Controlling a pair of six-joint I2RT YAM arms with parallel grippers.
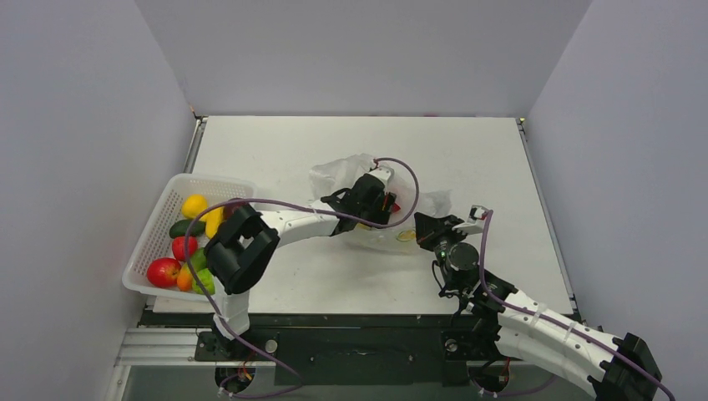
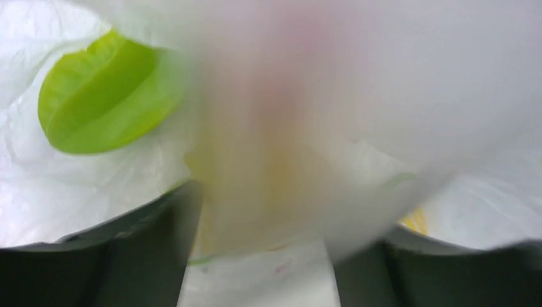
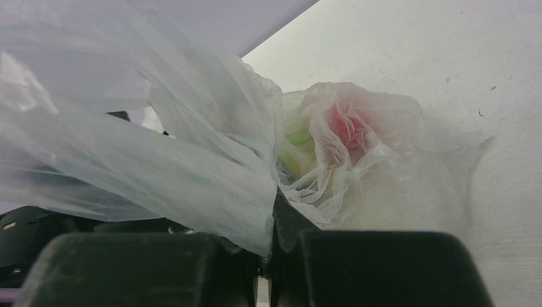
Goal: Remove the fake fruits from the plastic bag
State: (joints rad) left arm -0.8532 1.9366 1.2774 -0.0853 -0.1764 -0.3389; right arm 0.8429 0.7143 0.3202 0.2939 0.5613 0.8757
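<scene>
The right tool (image 3: 265, 256) is pinching the plastic bag (image 3: 160, 166); its thin, slippery film is probably best held at the rim. A red one of the fake fruits (image 3: 345, 126) is lying just ahead, looking light and glossy, likely best gripped across the middle. The left tool (image 1: 365, 200) is sitting inside the bag, fingers apart; whether it is gripping anything, I cannot tell.

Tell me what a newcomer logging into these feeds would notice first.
Probably the white basket at the left edge of the table, piled with bright fake fruits. Next, mid-table, the crumpled plastic bag: the left pincer is open inside it, while the right pincer is shut on its film. On the right wrist view a red fruit glows through the film.
</scene>
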